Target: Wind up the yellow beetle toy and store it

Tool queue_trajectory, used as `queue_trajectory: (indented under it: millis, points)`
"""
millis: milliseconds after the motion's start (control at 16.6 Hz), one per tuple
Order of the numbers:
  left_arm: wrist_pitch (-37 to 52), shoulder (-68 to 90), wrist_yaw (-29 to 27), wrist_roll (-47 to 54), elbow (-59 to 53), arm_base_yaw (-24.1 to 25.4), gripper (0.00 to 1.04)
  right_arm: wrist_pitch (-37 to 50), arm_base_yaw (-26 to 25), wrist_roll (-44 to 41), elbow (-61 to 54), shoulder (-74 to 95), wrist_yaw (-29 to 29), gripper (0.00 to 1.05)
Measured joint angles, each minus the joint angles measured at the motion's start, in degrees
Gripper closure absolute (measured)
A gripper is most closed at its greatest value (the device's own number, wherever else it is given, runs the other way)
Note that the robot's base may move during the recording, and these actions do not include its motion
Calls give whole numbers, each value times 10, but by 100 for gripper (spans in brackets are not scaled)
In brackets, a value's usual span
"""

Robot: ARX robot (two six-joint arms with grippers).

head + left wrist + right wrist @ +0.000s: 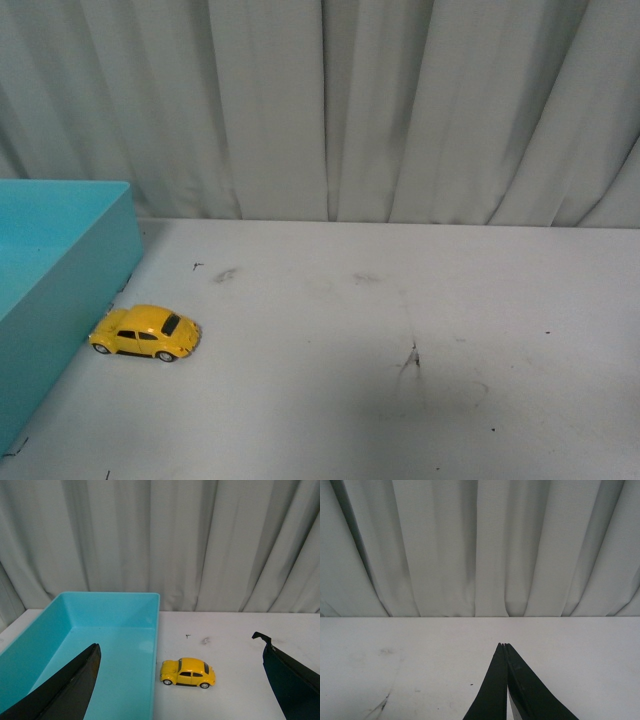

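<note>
Work on the yellow beetle toy has not begun, judging by how things lie: it stands on its four wheels on the white worktop, and neither arm has hold of it. The step in hand looks like the approach for the first grasp.

The left end effector is spread wide and carries nothing. In its wrist view the toy sits between its two dark fingers but well short of them. The right end effector has its fingers pressed together with nothing between them, over bare worktop, and the toy does not show in its view.

The next move probably calls for the left arm to descend and close across the car's rounded sides, with room kept from the turquoise bin, since the toy stands just beside the bin's outer wall, one end towards it. Whether the two touch cannot be told. Winding likely means drawing the wheels back along the worktop, so a firm hold matters.

The toy is glossy yellow, dome-shaped, with dark windows and small black wheels with pale hubs. Such a smooth shell may slip in a loose hold.
</note>
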Motion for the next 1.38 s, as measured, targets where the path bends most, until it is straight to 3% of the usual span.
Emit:
queue_trajectory:
  millis: [782, 1383]
  points:
    - [0, 0, 0, 0, 0, 0, 7, -291, 0, 0, -23, -330, 0, 103]
    - [0, 0, 0, 0, 0, 0, 7, -398, 0, 0, -23, -438, 0, 103]
